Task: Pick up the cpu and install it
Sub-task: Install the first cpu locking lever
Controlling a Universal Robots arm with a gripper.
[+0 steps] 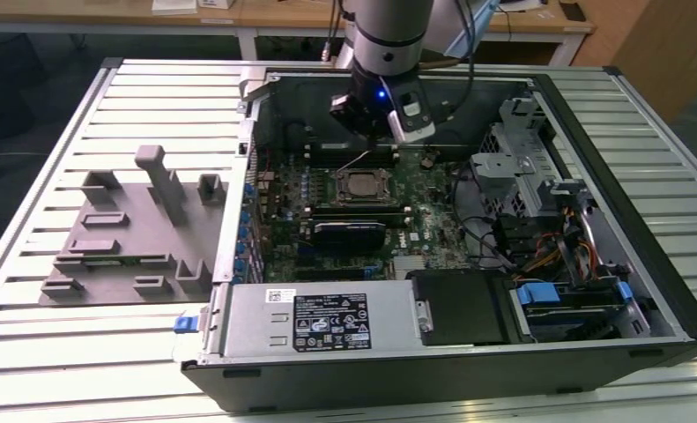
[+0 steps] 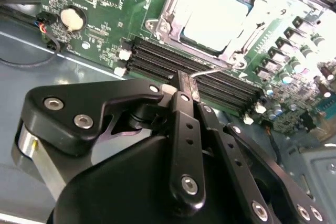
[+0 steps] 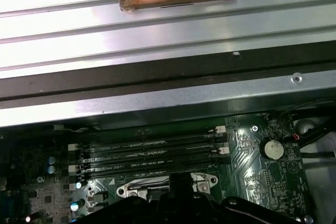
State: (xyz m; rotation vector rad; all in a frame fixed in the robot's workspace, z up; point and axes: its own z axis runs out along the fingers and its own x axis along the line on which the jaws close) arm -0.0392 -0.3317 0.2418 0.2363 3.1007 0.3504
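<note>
Spanning the slatted desk [image 1: 42, 352], an open computer case [image 1: 665, 300] lies on its side with a grey fixture plate [image 1: 125, 247] beside it on the exterior view's left. Inside, the cpu [image 1: 361, 186] sits in the motherboard's [image 1: 436, 233] socket [image 2: 173, 9]; the empty pincer [image 2: 184, 86] hovers clenched over the memory slots [image 2: 210, 85] nearby

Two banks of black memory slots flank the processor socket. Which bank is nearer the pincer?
The bank lying between the pincer and the socket that holds the cpu. The other bank lies on the socket's opposite side, away from the pincer.
</note>
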